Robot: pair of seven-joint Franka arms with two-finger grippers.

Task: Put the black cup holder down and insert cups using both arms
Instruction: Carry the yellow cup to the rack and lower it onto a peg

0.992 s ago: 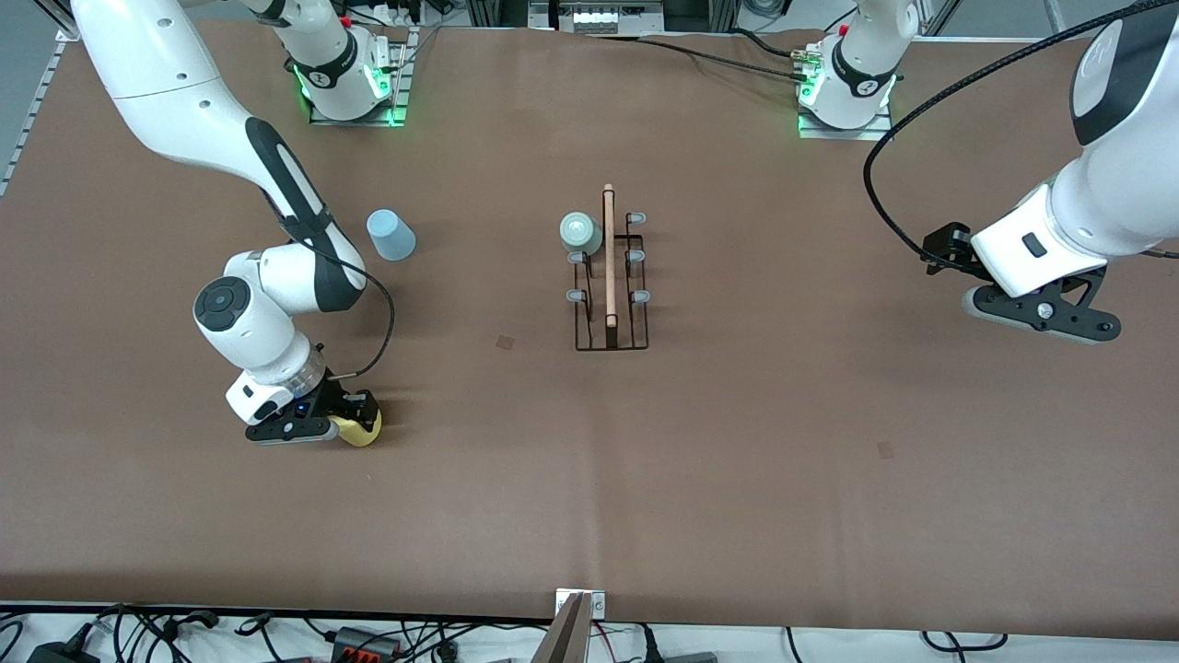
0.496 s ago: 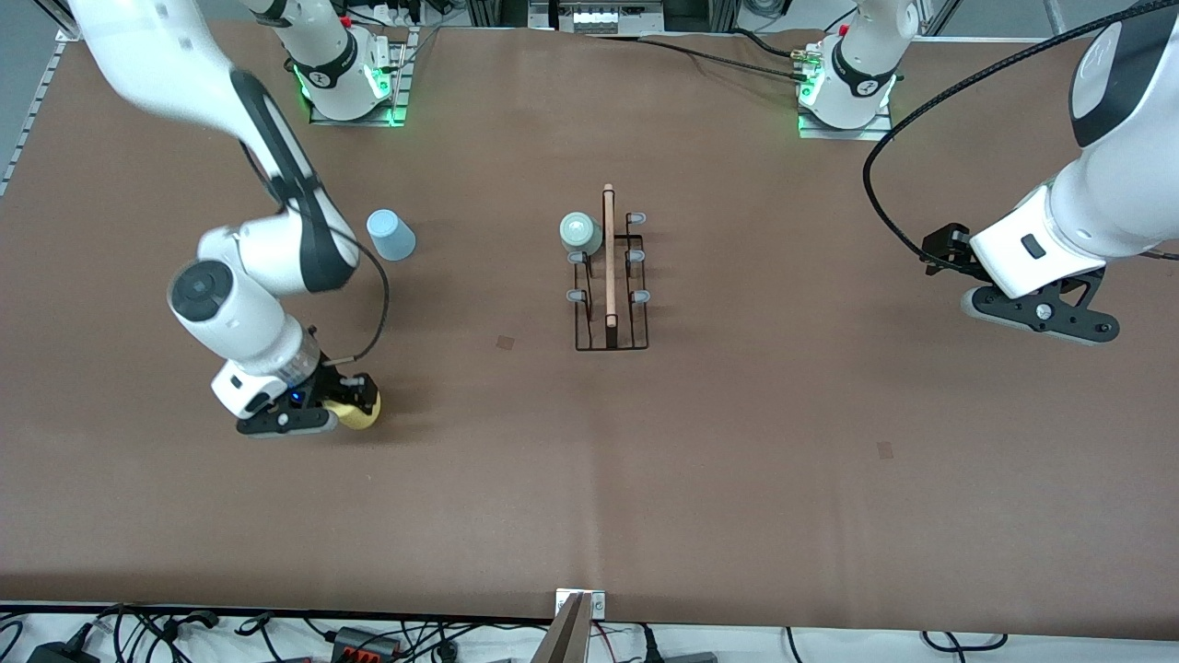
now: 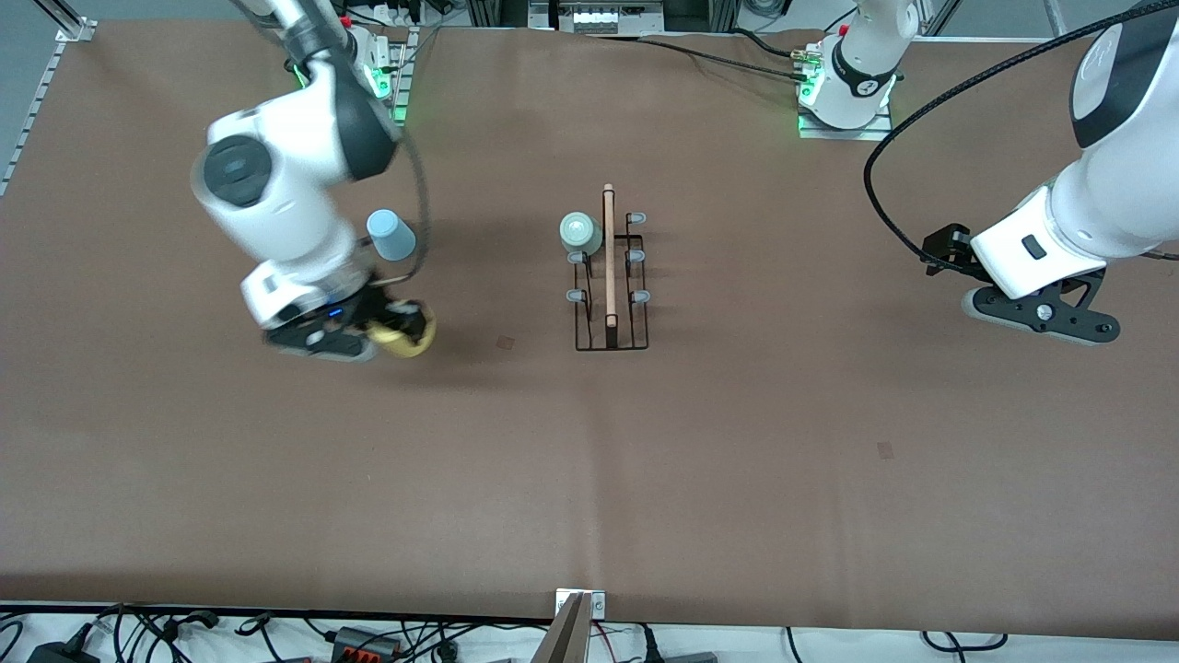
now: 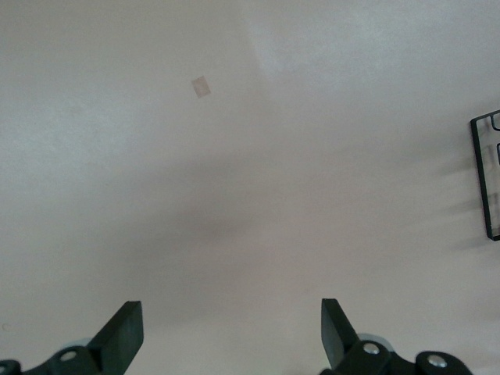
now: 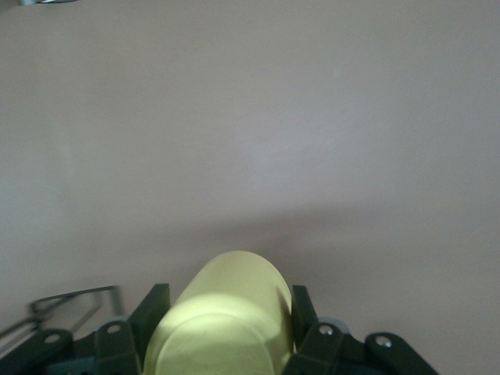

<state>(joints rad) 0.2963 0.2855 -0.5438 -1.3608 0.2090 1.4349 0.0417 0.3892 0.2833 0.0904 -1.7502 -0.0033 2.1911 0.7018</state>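
Up off the table since a second ago: the right gripper [image 3: 391,333] has carried the yellow cup [image 3: 406,337] toward the rack [image 3: 610,293].

Its fingers are clamped on the yellow cup [image 5: 223,316], in the air over bare table; the blue cup [image 3: 391,235] stands close by it, the rack with the mint cup [image 3: 580,231] on a peg well off. Over at its own end, the left gripper [image 4: 232,340] waits with fingers spread wide, holding nothing.

Three cameras, one table

One looks down from high; two ride the wrists, close above the brown table [image 3: 737,479].
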